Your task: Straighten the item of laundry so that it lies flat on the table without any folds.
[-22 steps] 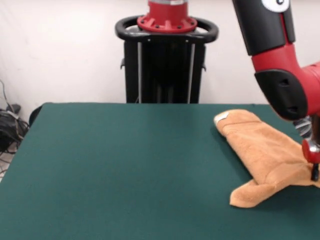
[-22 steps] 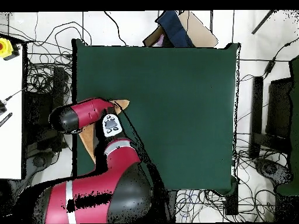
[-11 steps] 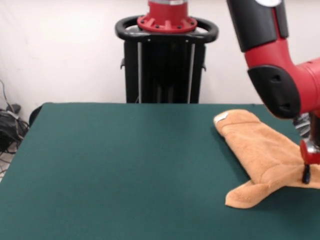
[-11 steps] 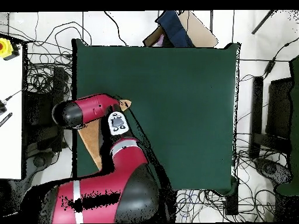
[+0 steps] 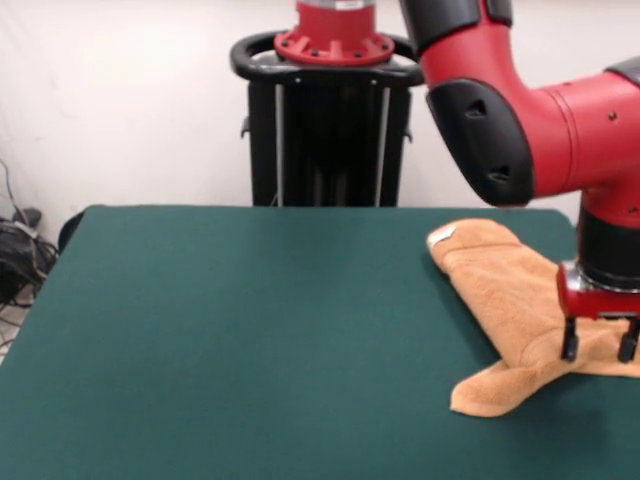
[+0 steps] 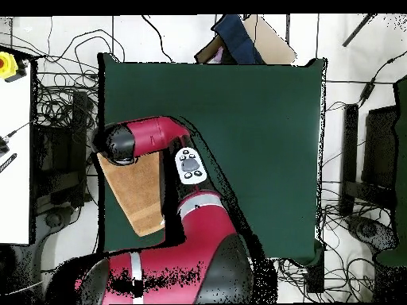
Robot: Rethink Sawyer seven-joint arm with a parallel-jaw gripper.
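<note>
- Towel (image 5: 510, 300): orange-tan terry, at the table's right side in front view; lies as a long folded strip running from a rounded end w/ small white tag (image 5: 441, 236) down toward the right edge of frame.
- A flap of the towel juts out toward the camera at lower left of the strip, doubled over, so not flat.
- Overhead view: towel (image 6: 133, 194) shows as a tan wedge at the table's left edge, partly under the arm; its outer edge seems to sit at or over the table edge, can't tell which.
- Gripper (image 5: 598, 342): two dark fingers apart, pointing straight down, tips near where the flap meets the strip. Cloth visible between the fingers; whether tips actually touch it, can't tell.
- Gripper itself hidden in overhead view under the arm's wrist (image 6: 121, 144).
- Arm (image 5: 520, 120): red/black, comes in from top, bulky elbow hangs over the towel's far part and blocks the wall behind; in overhead it covers the towel's upper end.
- Table (image 5: 250, 330): dark green cloth, most of it bare left of the towel.
- Around: black pedestal (image 5: 330, 130) w/ red top behind the table; cables (image 5: 20, 250) on the floor at left.
- Overhead: cable tangles (image 6: 56, 55) round the table, blue cloth and cardboard (image 6: 242, 40) past the top edge, white bench w/ yellow item (image 6: 9, 63) at far left.
</note>
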